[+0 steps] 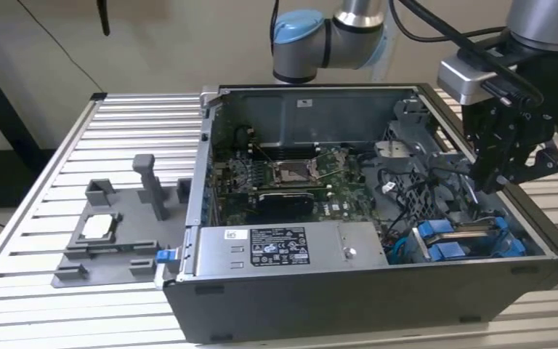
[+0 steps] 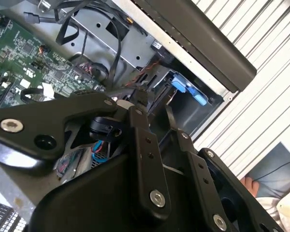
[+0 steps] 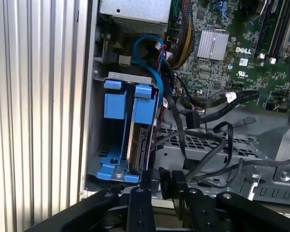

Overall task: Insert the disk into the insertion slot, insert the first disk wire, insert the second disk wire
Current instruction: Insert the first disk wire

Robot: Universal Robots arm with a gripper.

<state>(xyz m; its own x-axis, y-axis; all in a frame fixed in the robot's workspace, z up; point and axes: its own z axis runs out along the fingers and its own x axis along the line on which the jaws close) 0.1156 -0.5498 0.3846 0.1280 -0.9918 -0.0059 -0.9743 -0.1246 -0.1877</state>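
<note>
The gripper's (image 3: 163, 182) dark fingers (image 3: 147, 182) sit nearly together, pinching a black disk wire plug (image 3: 165, 180) just beside the disk (image 3: 139, 145). The disk stands seated in the insertion slot (image 3: 128, 76), at the computer case's (image 1: 357, 298) lower right corner in the exterior view.

The disk (image 3: 139, 145) stands in the insertion slot (image 3: 105, 157) at the case's (image 1: 357, 294) corner on the exterior view's right, beside the power-supply box (image 1: 279, 247); the gripper (image 1: 490, 185) hangs above it.
</note>
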